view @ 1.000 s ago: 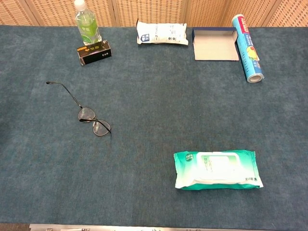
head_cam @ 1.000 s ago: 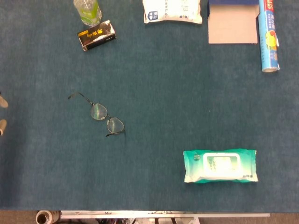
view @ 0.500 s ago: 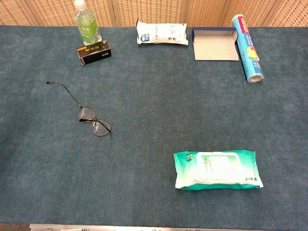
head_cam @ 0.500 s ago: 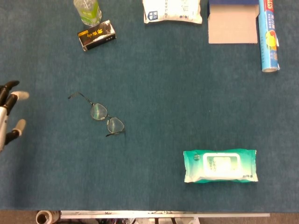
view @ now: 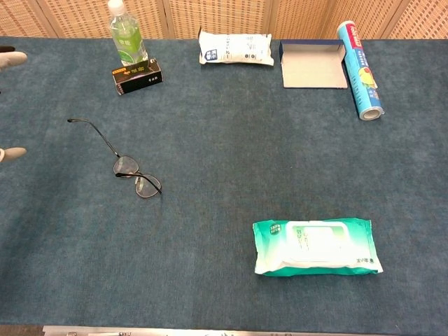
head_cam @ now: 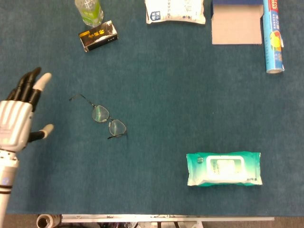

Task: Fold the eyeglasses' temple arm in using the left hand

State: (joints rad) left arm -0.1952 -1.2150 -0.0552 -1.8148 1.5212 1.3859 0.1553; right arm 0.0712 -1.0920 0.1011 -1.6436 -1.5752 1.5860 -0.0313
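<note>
Thin wire-framed eyeglasses (head_cam: 104, 117) lie on the blue table cloth at the left middle, also seen in the chest view as eyeglasses (view: 133, 175). One temple arm (view: 94, 133) stretches out to the far left; the other lies folded by the near lens. My left hand (head_cam: 21, 116) hovers at the table's left side, left of the glasses and apart from them, with its fingers spread and nothing in it. Only its fingertips (view: 12, 59) show at the chest view's left edge. The right hand is in neither view.
A green bottle (head_cam: 89, 10) and a black box (head_cam: 98, 35) stand at the far left. A white pouch (head_cam: 175, 11), an open carton (head_cam: 236, 23) and a blue roll (head_cam: 273, 35) line the far edge. A green wipes pack (head_cam: 223, 168) lies near right.
My left hand has come in from the left edge toward the glasses, more of it now showing. The glasses have not moved.
</note>
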